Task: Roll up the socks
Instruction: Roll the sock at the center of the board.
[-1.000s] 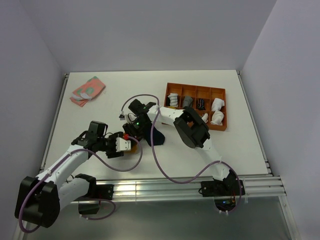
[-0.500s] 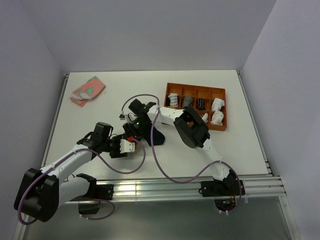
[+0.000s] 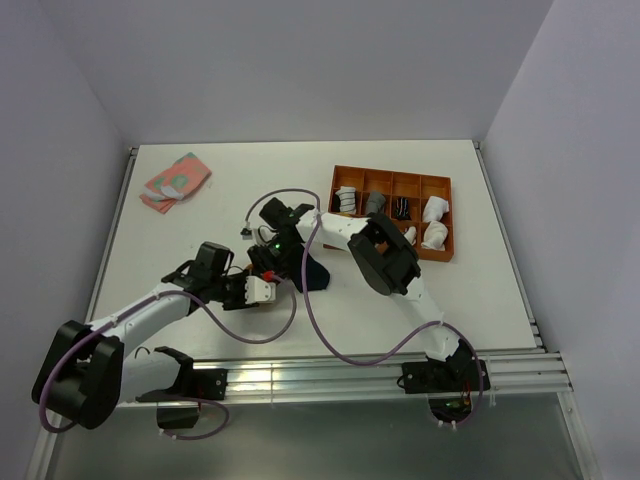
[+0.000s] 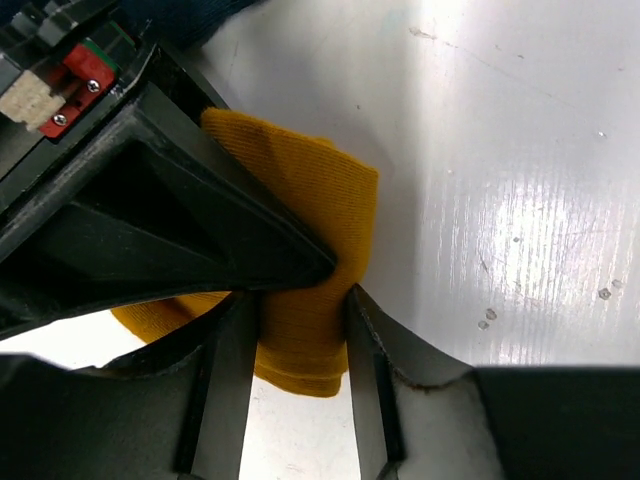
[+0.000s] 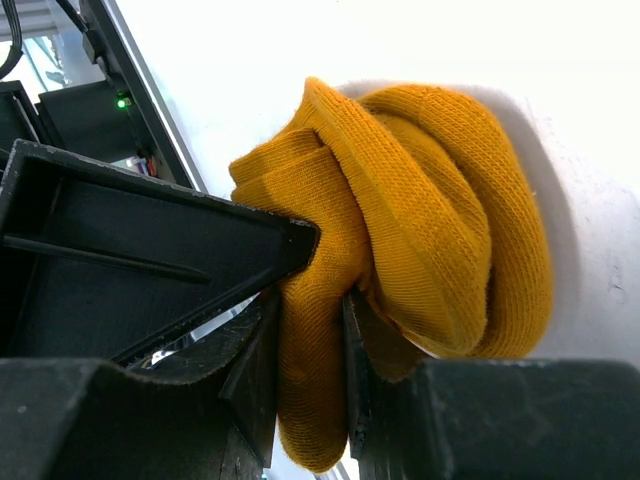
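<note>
- Left gripper [image 4: 300, 300]: my jaws are partly closed, one on each side of a fold of the mustard-orange sock [image 4: 320, 220]. The fabric fills the gap between them and touches both fingers [image 4: 235, 370].
- Right gripper [image 5: 310, 330]: narrow opening, pinching a loose flap of the same sock. The flap runs down between the two fingers [image 5: 255, 370] and out past them.
- Right wrist view: the rest of the mustard-orange sock [image 5: 430, 200] is wound into a rounded bundle just beside the pinched flap, resting on the white table. Its striped cuff does not show in any view.
- The two grippers meet nose to nose on this sock. In the left wrist view a black wedge-shaped finger of the right gripper lies across the fabric, just above my left jaws.
- Top view: the meeting point is on the table [image 3: 200, 230], left of centre and closer to the near edge than the far one. The sock is almost fully hidden there under both grippers.
- Dark navy sock [image 3: 315, 272]: flat on the table, just right of the grippers, partly under the right wrist. Neither gripper holds it.
- Orange tray [image 3: 392, 172]: towards the far right corner, with rolled socks [image 3: 435, 210] in its compartments.
- Pink-and-green cloth [image 3: 175, 180]: folded, near the far left corner, well apart from the work.
</note>
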Robot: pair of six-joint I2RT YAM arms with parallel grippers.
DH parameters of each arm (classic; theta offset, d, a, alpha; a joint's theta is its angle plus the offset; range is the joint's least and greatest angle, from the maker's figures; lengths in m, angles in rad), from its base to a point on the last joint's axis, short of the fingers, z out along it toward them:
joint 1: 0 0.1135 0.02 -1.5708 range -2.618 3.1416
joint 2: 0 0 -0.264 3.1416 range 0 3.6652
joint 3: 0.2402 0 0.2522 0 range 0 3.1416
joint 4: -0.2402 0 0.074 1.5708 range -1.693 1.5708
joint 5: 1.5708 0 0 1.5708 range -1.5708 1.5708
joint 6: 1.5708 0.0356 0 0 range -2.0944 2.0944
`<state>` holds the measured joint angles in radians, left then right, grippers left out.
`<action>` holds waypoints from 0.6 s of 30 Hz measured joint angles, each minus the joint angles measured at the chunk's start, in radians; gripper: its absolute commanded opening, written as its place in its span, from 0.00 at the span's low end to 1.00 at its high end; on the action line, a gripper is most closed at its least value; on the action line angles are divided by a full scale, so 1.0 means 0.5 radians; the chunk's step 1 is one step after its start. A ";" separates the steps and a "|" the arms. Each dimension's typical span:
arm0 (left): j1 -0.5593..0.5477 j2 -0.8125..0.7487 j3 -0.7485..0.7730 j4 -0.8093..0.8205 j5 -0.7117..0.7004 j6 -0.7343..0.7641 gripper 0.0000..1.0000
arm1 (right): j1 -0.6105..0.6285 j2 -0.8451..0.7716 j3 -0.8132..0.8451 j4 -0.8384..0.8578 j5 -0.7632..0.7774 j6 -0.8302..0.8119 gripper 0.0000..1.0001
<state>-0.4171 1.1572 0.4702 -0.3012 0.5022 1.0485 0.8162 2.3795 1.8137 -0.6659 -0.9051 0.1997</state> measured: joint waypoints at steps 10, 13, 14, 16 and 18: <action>-0.082 0.093 0.086 -0.051 -0.113 -0.067 0.20 | -0.015 -0.005 -0.043 0.046 -0.010 0.057 0.22; -0.082 0.100 0.105 -0.075 -0.111 -0.101 0.15 | -0.018 -0.037 -0.108 0.116 -0.004 0.102 0.33; -0.082 0.104 0.114 -0.087 -0.110 -0.115 0.12 | -0.019 -0.056 -0.138 0.147 0.007 0.118 0.36; -0.083 0.115 0.134 -0.110 -0.104 -0.150 0.10 | -0.018 -0.102 -0.205 0.215 0.044 0.158 0.45; -0.084 0.126 0.150 -0.127 -0.081 -0.195 0.08 | -0.018 -0.181 -0.301 0.294 0.101 0.197 0.51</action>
<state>-0.4591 1.2201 0.5453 -0.3645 0.4618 0.9512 0.8074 2.2890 1.6634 -0.5186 -0.8547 0.2981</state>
